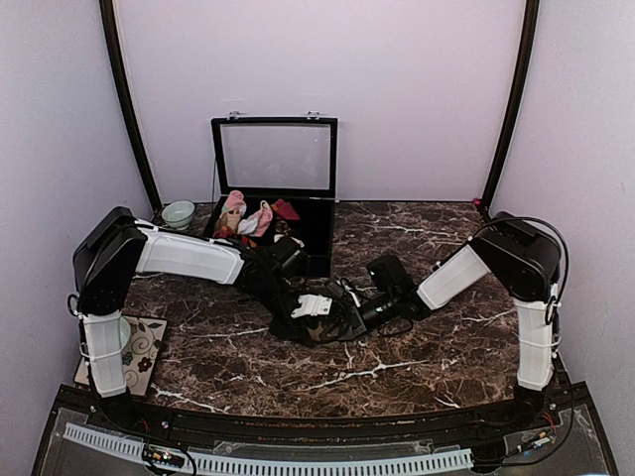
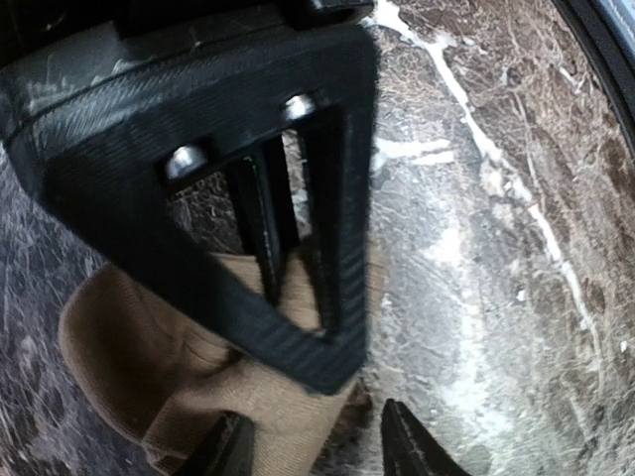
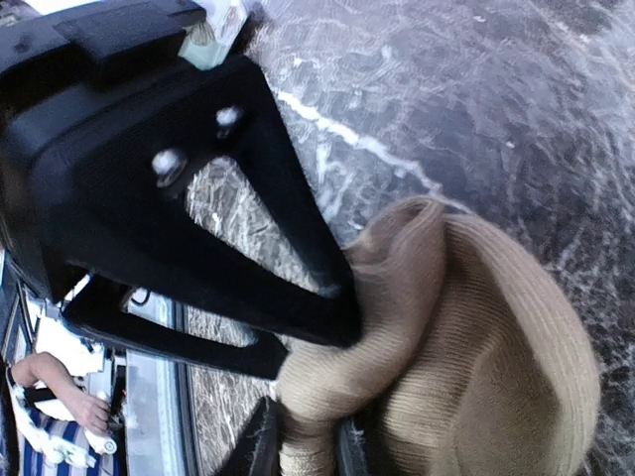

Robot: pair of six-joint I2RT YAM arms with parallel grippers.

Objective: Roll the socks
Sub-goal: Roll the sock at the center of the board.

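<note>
Right claw (image 3: 306, 451) is pinched on the tan sock (image 3: 476, 367); left claw (image 2: 313, 446) is held spread at its edge, both in front of the black box (image 1: 319, 243). Inside that open-lidded box, pink-and-white bundles (image 1: 258, 220) and a dark red bundle (image 1: 286, 209) are packed. A pale bowl (image 1: 179, 212) is set left of the box.

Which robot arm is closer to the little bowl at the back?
Left. The left arm reaches out just in front of the bowl, while the right arm is way over on the table's other side.
</note>
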